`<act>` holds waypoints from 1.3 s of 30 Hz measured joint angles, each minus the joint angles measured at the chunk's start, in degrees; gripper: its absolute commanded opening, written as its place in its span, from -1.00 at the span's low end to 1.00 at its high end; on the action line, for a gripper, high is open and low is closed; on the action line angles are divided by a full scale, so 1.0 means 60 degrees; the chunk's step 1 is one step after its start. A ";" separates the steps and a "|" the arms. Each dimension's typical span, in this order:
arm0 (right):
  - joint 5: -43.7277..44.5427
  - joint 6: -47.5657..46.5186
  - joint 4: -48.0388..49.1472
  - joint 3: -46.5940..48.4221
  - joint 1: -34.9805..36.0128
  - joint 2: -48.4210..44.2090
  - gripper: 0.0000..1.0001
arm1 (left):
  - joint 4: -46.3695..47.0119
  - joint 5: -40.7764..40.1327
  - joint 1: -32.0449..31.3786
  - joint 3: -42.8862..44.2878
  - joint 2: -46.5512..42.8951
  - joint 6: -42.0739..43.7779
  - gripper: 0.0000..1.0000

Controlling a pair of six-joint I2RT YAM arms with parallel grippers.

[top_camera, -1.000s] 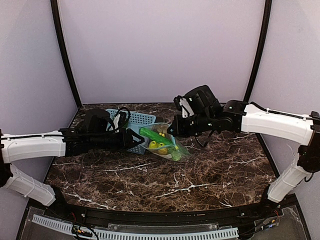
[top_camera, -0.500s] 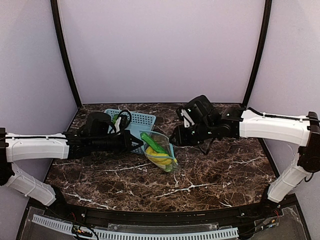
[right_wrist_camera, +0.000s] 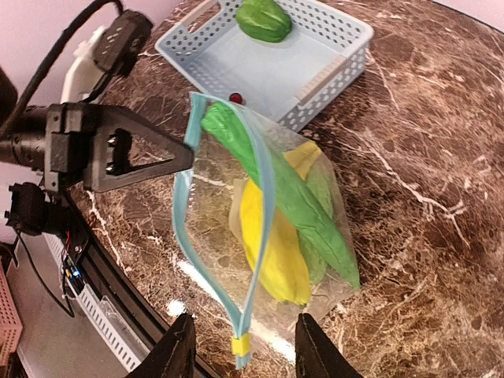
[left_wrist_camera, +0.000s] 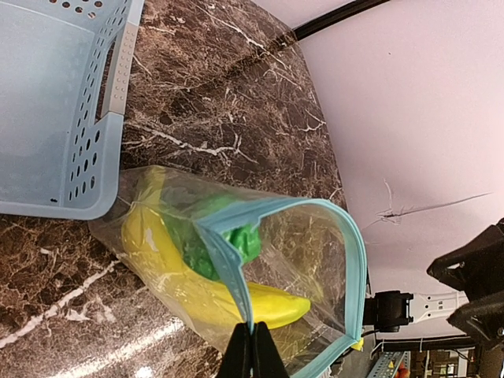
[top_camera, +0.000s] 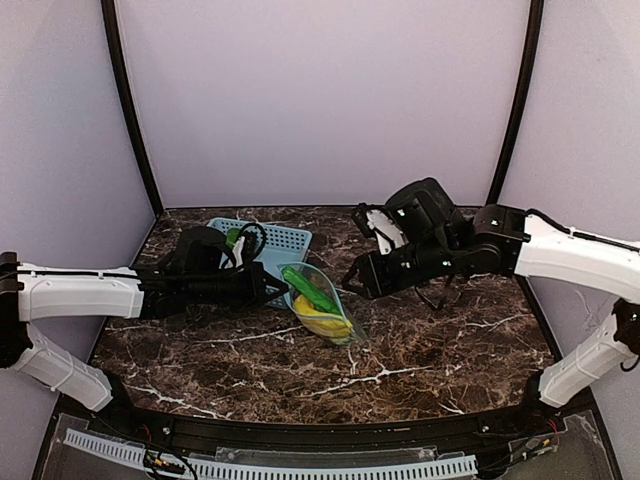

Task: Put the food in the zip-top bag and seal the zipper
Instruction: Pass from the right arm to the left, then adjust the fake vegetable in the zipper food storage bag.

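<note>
The clear zip-top bag [top_camera: 328,312] hangs tilted over the table with its mouth open. It holds the yellow banana [right_wrist_camera: 272,244] and long green cucumber pieces [right_wrist_camera: 295,197]. My left gripper [left_wrist_camera: 252,337] is shut on the light-blue zipper [left_wrist_camera: 228,276] at one corner of the mouth and also shows in the top view [top_camera: 283,285]. My right gripper [right_wrist_camera: 244,331] is open, its fingers on either side of the zipper's yellow end tab [right_wrist_camera: 240,345], apart from it. It also shows in the top view [top_camera: 350,283]. The green bell pepper [right_wrist_camera: 264,20] lies in the basket.
The light-blue slotted basket [top_camera: 287,240] stands behind the bag at the back left, with a small red thing [right_wrist_camera: 235,98] in it. The dark marble table's rim [top_camera: 330,420] runs along the front. Walls close in the back and sides.
The bag has gone from spread wide between both grippers to hanging narrower from the left gripper. The right arm has drawn slightly to the right.
</note>
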 measured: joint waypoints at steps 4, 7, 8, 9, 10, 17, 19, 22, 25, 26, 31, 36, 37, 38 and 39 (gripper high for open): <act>-0.0069 -0.0211 0.0036 0.0630 0.0481 0.0710 -0.39 | -0.0025 -0.0047 0.0000 -0.0025 -0.0047 0.0000 -0.99; -0.0069 -0.0251 0.0095 0.1268 0.0678 0.1603 -0.44 | -0.0069 -0.0073 0.0000 -0.0058 -0.0102 0.0000 -0.99; -0.0062 -0.0280 0.0131 0.1428 0.0699 0.1872 -0.45 | -0.0073 -0.0073 0.0000 -0.0080 -0.0135 0.0000 -0.99; -0.0036 -0.0295 0.0146 0.1570 0.0721 0.2102 -0.46 | -0.0076 -0.0073 0.0000 -0.0098 -0.0153 0.0000 -0.99; 0.0033 -0.0295 0.0153 0.1738 0.0729 0.2350 -0.46 | -0.0076 -0.0073 0.0000 -0.0117 -0.0175 0.0000 -0.99; 0.0667 -0.0302 0.0153 0.2809 0.0667 0.3858 -0.45 | -0.0084 -0.0073 0.0000 -0.0226 -0.0233 0.0000 -0.99; 0.0816 -0.0310 0.0146 0.2951 0.0623 0.4131 -0.41 | -0.0084 -0.0073 0.0000 -0.0226 -0.0251 -0.0004 -0.99; 0.1002 -0.0393 0.0124 0.3126 0.0546 0.4433 -0.37 | -0.0084 -0.0069 0.0000 -0.0233 -0.0280 -0.0004 -0.99; 0.1177 -0.0576 0.0084 0.3348 0.0484 0.4652 -0.33 | -0.0084 -0.0062 0.0000 -0.0237 -0.0295 -0.0004 -0.99; 0.1242 -0.0648 0.0084 0.3428 0.0470 0.4717 -0.32 | -0.0084 -0.0062 0.0000 -0.0237 -0.0295 -0.0004 -0.99; 0.1468 -0.1137 0.0087 0.3694 0.0397 0.4969 -0.32 | -0.0084 -0.0047 0.0000 -0.0237 -0.0299 -0.0004 -0.99; 0.1501 -0.1723 0.0149 0.3734 0.0310 0.5184 -0.31 | -0.0084 -0.0025 0.0000 -0.0237 -0.0306 0.0000 -0.99; 0.1501 -0.1818 0.0189 0.3734 0.0299 0.5220 -0.32 | -0.0084 -0.0025 0.0000 -0.0237 -0.0306 0.0000 -0.99; 0.1501 -0.1898 0.0237 0.3734 0.0291 0.5257 -0.32 | -0.0080 -0.0025 0.0000 -0.0237 -0.0306 0.0000 -0.99; 0.1501 -0.1967 0.0284 0.3734 0.0288 0.5282 -0.33 | -0.0084 -0.0025 0.0000 -0.0237 -0.0306 0.0000 -0.99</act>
